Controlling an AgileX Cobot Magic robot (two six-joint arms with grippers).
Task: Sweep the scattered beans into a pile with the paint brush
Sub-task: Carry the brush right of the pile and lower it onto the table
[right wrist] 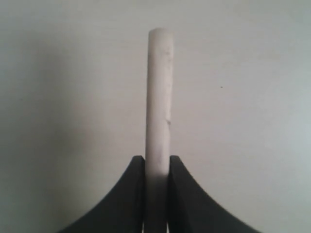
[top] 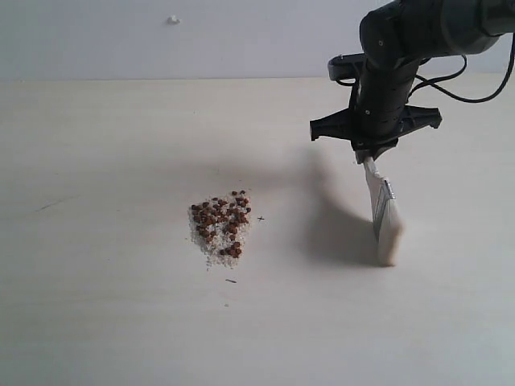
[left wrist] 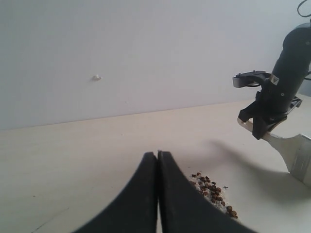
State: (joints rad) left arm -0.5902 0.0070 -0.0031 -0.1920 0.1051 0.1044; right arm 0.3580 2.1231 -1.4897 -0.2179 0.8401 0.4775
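In the exterior view the beans [top: 220, 223] lie gathered in one compact pile [top: 219, 229] just left of centre on the table [top: 96, 314]. They are mixed with pale crumbs [top: 211, 254] that blend into the light surface and are hard to tell apart. A tiny dark cross mark [top: 261, 218] sits just right of the heap.

At the right of the frame the right end effector [top: 368, 158] is clenched on the handle of the paint brush [top: 385, 217], well apart from the pile. The brush hangs bristles-down and slightly tilted, seen nearly edge-on, so its width is hard to judge. Its tip meets its own shadow [top: 342, 233] on the table, but whether it presses down cannot be told. The arm above is cut off by the upper right corner.

The right wrist view shows the end effector [right wrist: 156, 162] gripping the brush [right wrist: 159, 92] edge-on as a narrow pale strip, with the grasped handle hidden between the jaws.

The left end effector [left wrist: 157, 154] shows only in its own wrist view, its jaws pressed together on nothing. One finger hides part of the beans [left wrist: 212, 188]. Beyond them the brush [left wrist: 297, 154] runs out of the frame, its bristle end cut off, and the right end effector [left wrist: 257, 127] holds it over the table.
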